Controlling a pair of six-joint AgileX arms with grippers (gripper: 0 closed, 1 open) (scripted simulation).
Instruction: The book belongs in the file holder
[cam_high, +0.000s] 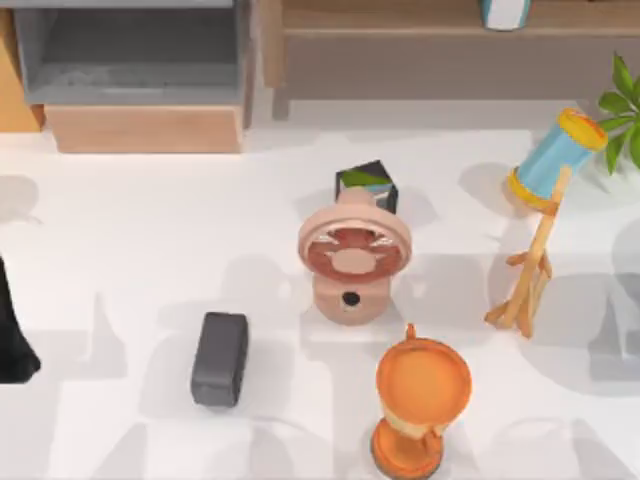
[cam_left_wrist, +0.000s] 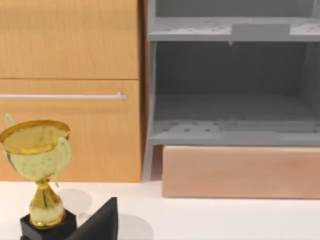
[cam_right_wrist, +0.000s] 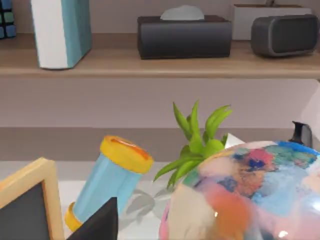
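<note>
Left gripper (cam_left_wrist: 97, 222) waits at nine o'clock, right gripper (cam_right_wrist: 97, 222) off at three; I cannot tell either one's finger spread. The book (cam_high: 504, 12) stands upright on the shelf (cam_high: 400, 25) at one o'clock, the holder (cam_high: 130, 70) gapes at eleven, so I'd judge no grasp begun.

— Back left of the table: file holder (cam_high: 140, 70). Back right: shelf (cam_high: 450, 30), book (cam_high: 503, 12) upright on it.
— Centre: fan (cam_high: 352, 255), cube (cam_high: 366, 183) just behind it.
</note>
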